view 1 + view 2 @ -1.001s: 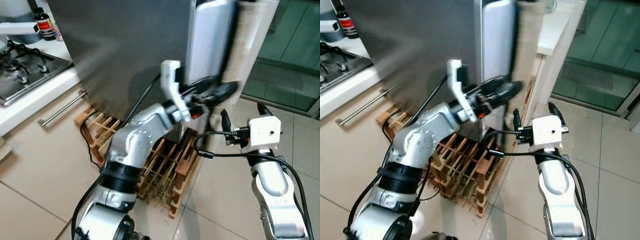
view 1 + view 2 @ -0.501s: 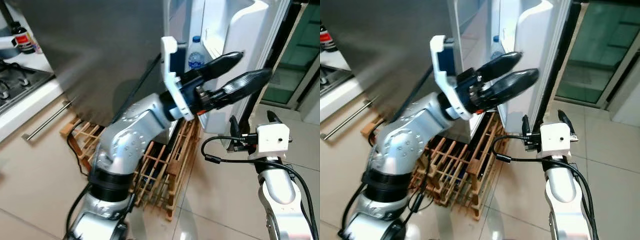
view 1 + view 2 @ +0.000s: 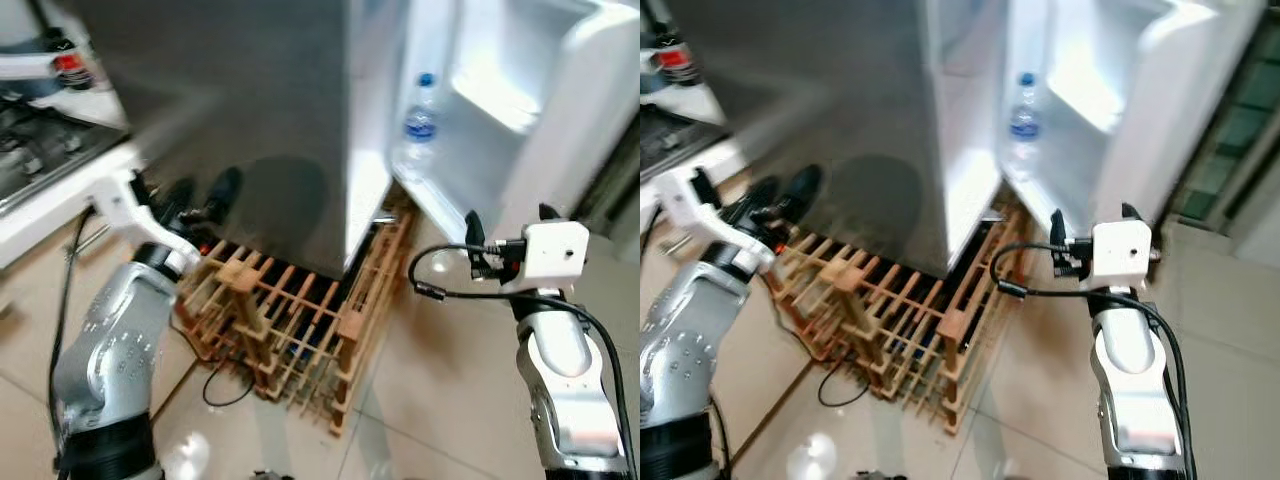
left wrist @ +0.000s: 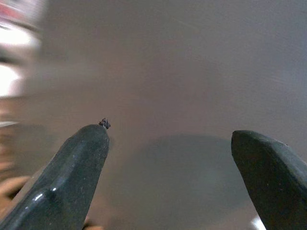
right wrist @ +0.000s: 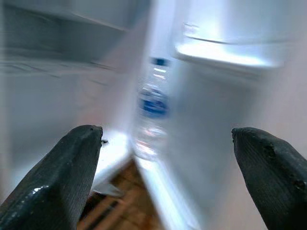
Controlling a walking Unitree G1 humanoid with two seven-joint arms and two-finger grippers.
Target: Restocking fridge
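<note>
The fridge (image 3: 270, 120) stands tall with its steel side facing the room and its door (image 3: 520, 110) swung open to the right, the white inside bright. A low wooden rack (image 3: 300, 320) sits on the tiled floor (image 3: 440, 400) against the fridge's foot. To the left runs the white tabletop (image 3: 60, 205) with a hob on it. The left hand (image 3: 200, 197) is raised in front of the steel side, above the rack's near end, its fingers spread and empty. The right hand (image 3: 505, 222) is held up facing the open fridge, fingers also spread, holding nothing. A water bottle (image 3: 420, 110) with a blue cap stands upright inside the fridge, well apart from both hands.
</note>
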